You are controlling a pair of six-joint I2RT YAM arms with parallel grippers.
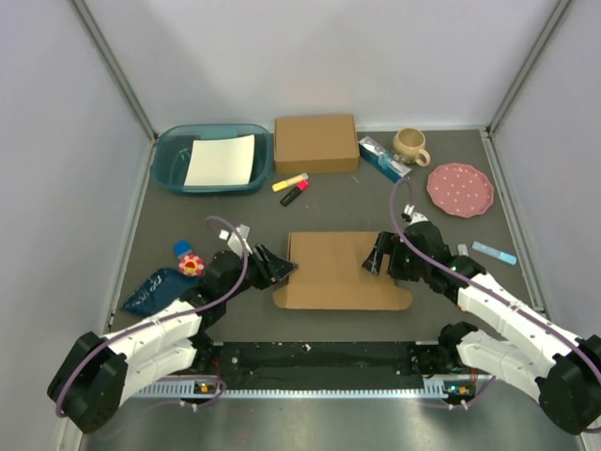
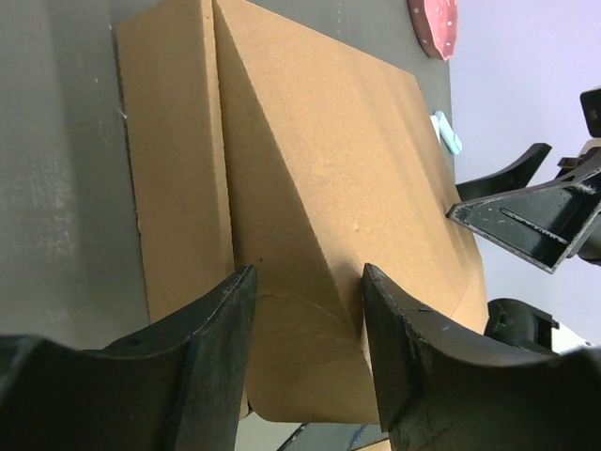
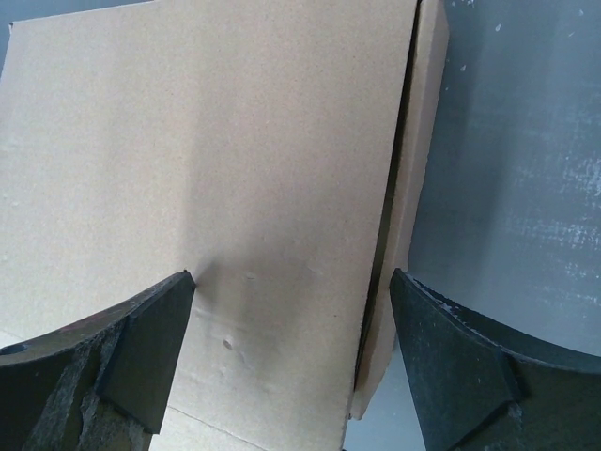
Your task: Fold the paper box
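Box: I see the paper box [image 1: 343, 268] partly folded up in the middle of the table [image 1: 329, 202], between the two arms.
Left jaws: apart, astride a raised fold at the box's left edge.
Right jaws: wide apart over its right edge, the side flap between them, unpinched.

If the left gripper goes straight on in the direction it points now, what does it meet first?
The paper box: its raised left flap stands just ahead, between the open jaws of the left gripper. How near is unclear.
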